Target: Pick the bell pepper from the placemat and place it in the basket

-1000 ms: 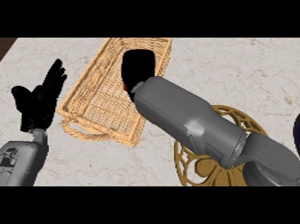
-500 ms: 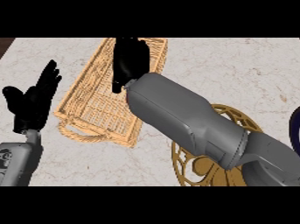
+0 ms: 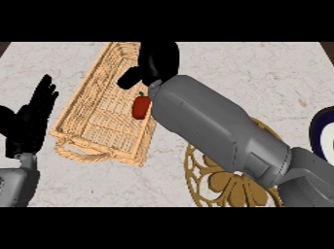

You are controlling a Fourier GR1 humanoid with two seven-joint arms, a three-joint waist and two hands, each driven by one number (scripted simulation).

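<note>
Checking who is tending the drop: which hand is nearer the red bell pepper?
Right. The right hand hovers just beyond the bell pepper, over the basket. The left hand rests open outside the basket's left side, farther away.

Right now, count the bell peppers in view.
1. The bell pepper shows at the right side of the basket, beside the right forearm; that arm may hide others.

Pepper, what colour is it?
The pepper is red with a dark green stem; the head view shows it.
</note>
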